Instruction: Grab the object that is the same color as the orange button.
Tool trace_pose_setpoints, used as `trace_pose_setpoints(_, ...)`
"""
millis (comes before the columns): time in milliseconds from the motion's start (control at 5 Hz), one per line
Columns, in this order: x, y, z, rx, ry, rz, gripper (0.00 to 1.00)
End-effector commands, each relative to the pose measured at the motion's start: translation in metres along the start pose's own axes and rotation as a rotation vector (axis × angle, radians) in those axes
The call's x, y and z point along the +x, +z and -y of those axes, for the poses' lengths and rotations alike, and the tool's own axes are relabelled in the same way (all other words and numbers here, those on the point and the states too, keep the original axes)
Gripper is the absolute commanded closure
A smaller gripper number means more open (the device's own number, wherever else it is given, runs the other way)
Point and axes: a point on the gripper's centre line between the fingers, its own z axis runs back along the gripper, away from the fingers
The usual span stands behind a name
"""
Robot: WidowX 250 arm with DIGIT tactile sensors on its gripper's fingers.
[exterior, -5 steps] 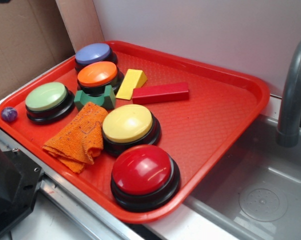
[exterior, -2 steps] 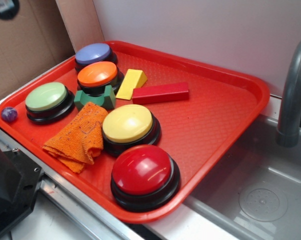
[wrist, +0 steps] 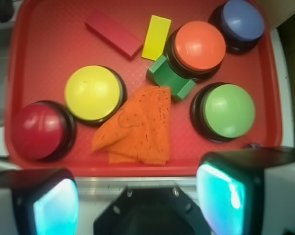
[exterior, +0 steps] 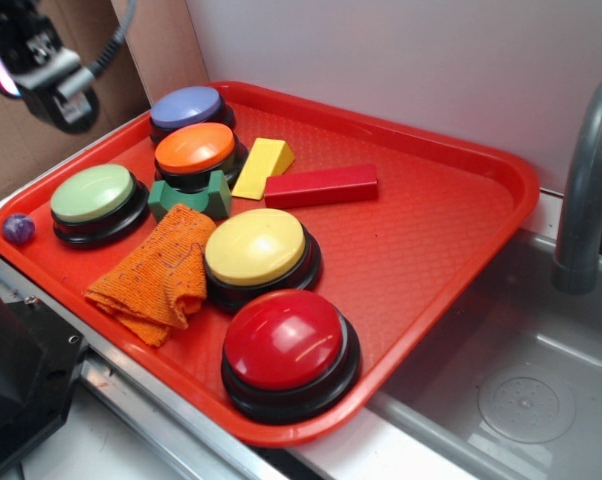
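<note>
The orange cloth (wrist: 137,128) lies rumpled just beside the yellow button (wrist: 93,93), light and floppy; pinch a raised fold. The pincer (wrist: 133,203) looks spread.

I see a small nubby orange cloth (exterior: 153,275) (wrist: 136,126), rumpled and folded flat, across the green block from the orange button, apart from it, the orange button (exterior: 195,150) (wrist: 199,46) a glossy orange dome, upright on its black base
</note>
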Motion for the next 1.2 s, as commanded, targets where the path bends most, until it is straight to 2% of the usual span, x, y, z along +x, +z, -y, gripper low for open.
trace_pose_setpoints(0, 0.009, -0.057, -0.012, -0.054, -0.026, 0.016, 0.0)
trace_pose_setpoints(200, 0.006, -0.09, -0.013, -0.081, -0.019, -0.012, 0.0)
trace_pose_setpoints(400, 0.004, -0.117, -0.01, -0.083, -0.023, -0.056, 0.0)
trace_pose_setpoints(600, 0.001, -0.125, -0.005, -0.081, -0.029, -0.051, 0.0)
trace_pose_setpoints(1000, -0.005, -0.139, -0.009, -0.044, -0.008, -0.082, 0.0)
